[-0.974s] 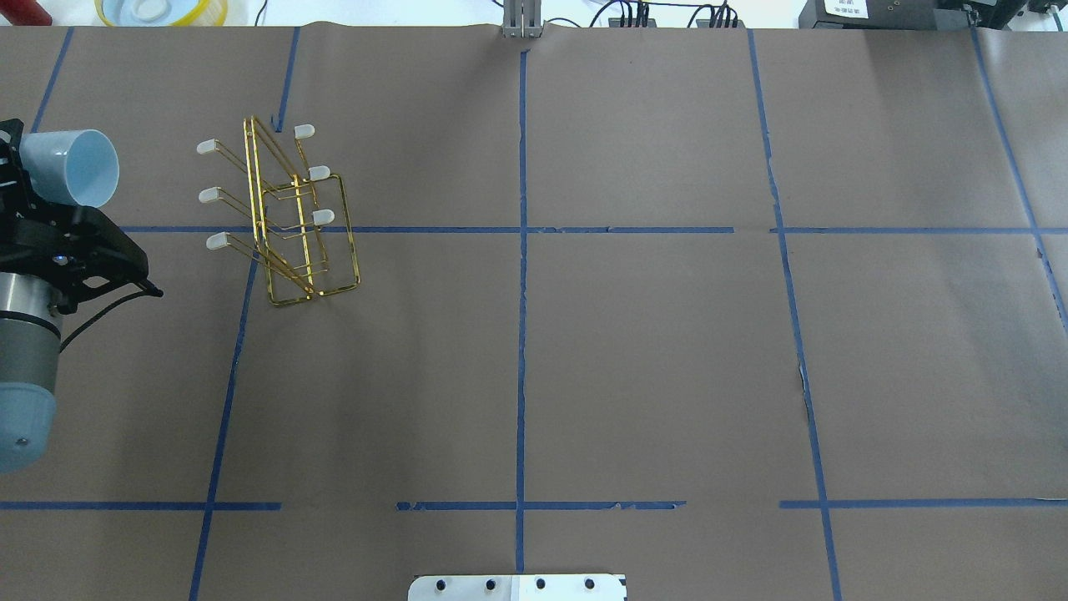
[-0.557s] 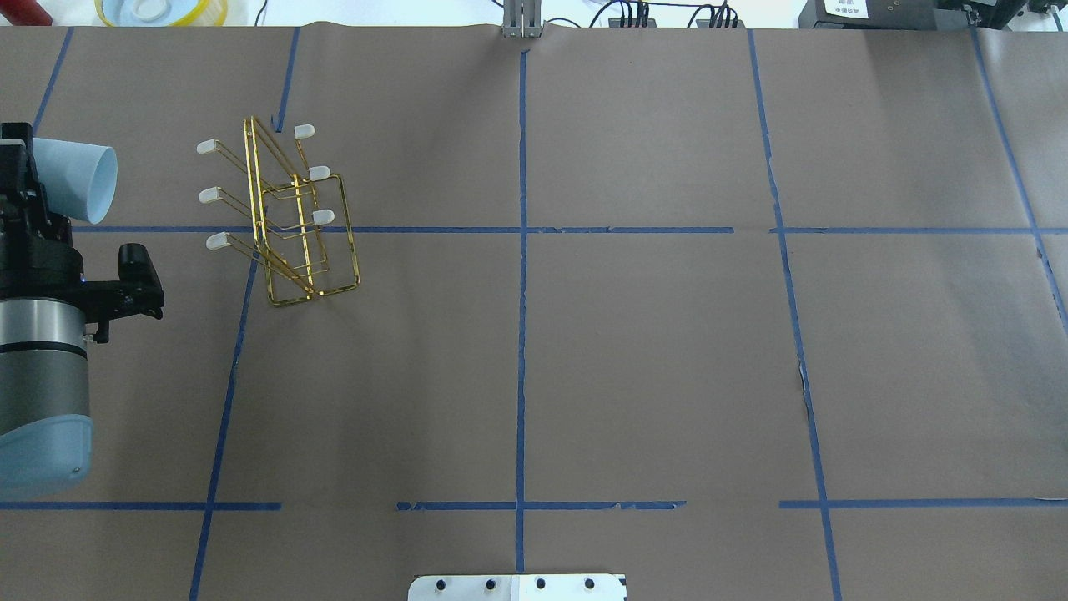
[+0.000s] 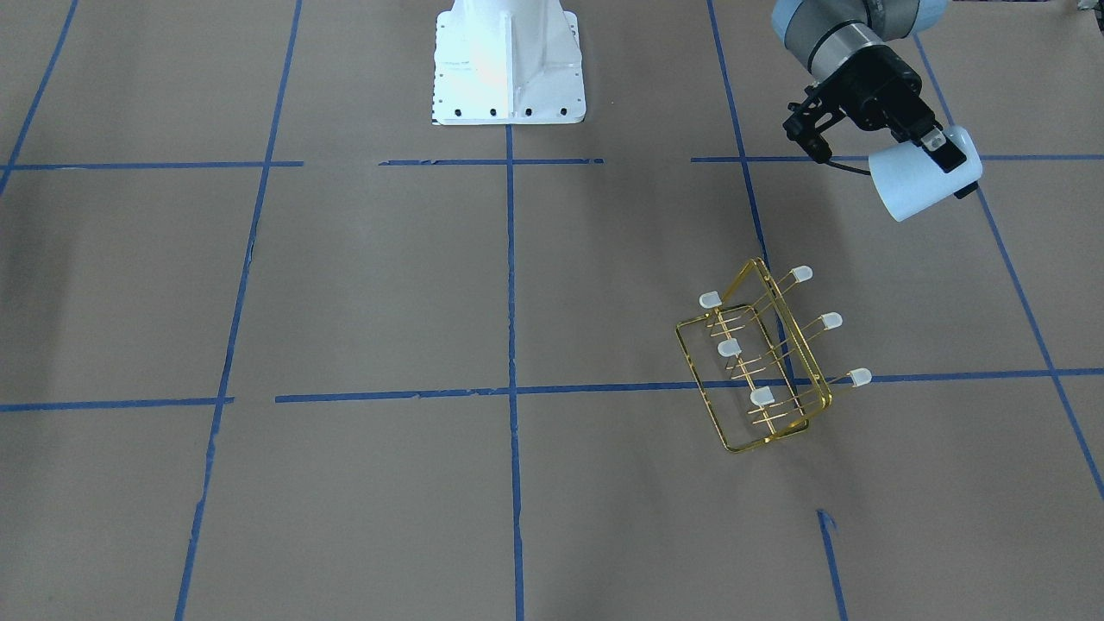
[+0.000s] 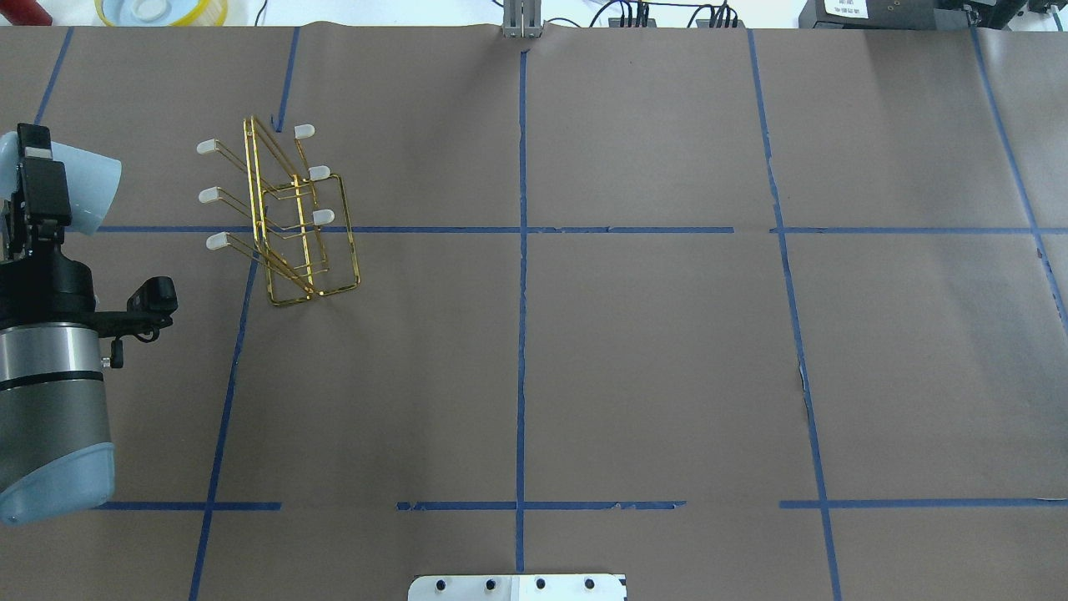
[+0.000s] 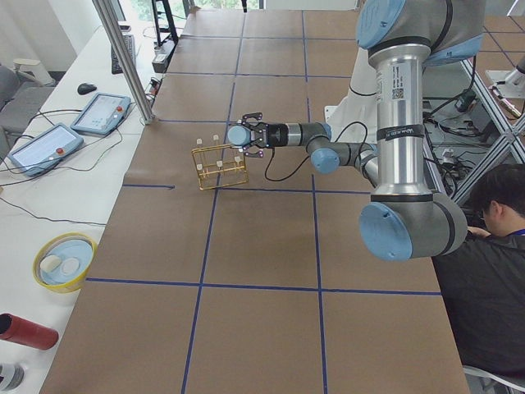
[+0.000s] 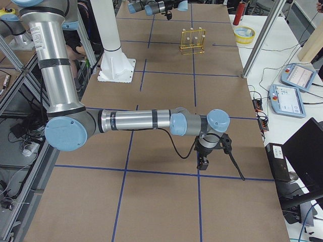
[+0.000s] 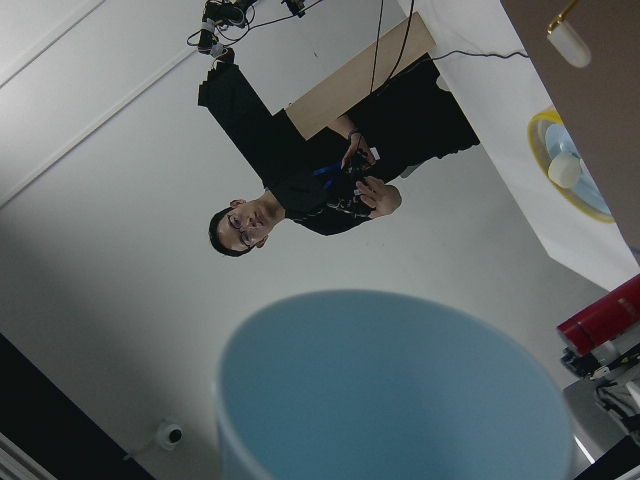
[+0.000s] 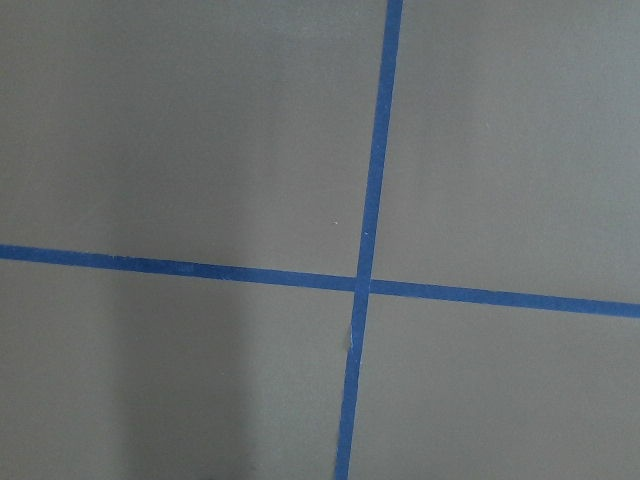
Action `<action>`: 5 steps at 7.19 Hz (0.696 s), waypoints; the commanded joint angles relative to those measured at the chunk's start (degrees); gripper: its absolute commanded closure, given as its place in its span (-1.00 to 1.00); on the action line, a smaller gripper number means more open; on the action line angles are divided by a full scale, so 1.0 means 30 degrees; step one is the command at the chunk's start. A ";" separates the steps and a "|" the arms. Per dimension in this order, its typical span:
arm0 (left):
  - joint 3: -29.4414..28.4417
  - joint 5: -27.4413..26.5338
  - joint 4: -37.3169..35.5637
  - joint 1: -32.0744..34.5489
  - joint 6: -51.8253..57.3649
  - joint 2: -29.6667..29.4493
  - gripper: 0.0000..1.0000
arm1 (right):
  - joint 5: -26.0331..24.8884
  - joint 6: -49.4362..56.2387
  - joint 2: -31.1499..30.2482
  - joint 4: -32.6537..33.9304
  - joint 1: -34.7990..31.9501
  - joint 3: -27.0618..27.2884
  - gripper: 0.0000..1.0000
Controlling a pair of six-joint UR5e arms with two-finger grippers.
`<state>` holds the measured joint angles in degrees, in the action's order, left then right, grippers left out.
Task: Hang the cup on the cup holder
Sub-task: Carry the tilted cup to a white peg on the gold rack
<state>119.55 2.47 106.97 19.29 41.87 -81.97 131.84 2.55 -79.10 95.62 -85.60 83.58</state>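
Note:
The pale blue-white cup is held on its side in my left gripper, above the table's left edge, mouth turned toward the cup holder. In the front view the cup sits in the black fingers. The left wrist view shows the cup's rim from inside. The gold wire cup holder stands on the table to the cup's right, apart from it, its capped prongs bare; it also shows in the front view. My right gripper shows only in the exterior right view, low over the table; I cannot tell its state.
A yellow bowl sits beyond the table's far edge, and a red can lies near it. The robot base stands mid-table. A metal post and tablets stand along the far side. An operator sits behind the robot.
My left wrist has rotated: the cup's open mouth, first facing the overhead camera, now points sideways toward the rack, with a finger on top. The rack has not moved.

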 commanded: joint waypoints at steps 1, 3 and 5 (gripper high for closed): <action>-0.0763 -0.0355 -0.0351 -0.0713 0.0633 -0.0097 1.00 | 0.0000 0.0000 0.0000 0.0000 0.0000 0.0000 -1.00; -0.2343 -0.0587 -0.0355 -0.0978 0.0633 -0.0710 1.00 | 0.0000 0.0000 0.0000 0.0000 0.0000 0.0000 -1.00; -0.3926 -0.0912 -0.0355 -0.0979 0.0604 -0.1851 1.00 | 0.0000 0.0000 0.0000 0.0000 0.0029 0.0000 -1.00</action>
<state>110.69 0.19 105.92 16.42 43.74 -85.51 131.83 2.55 -79.10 95.62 -85.59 83.59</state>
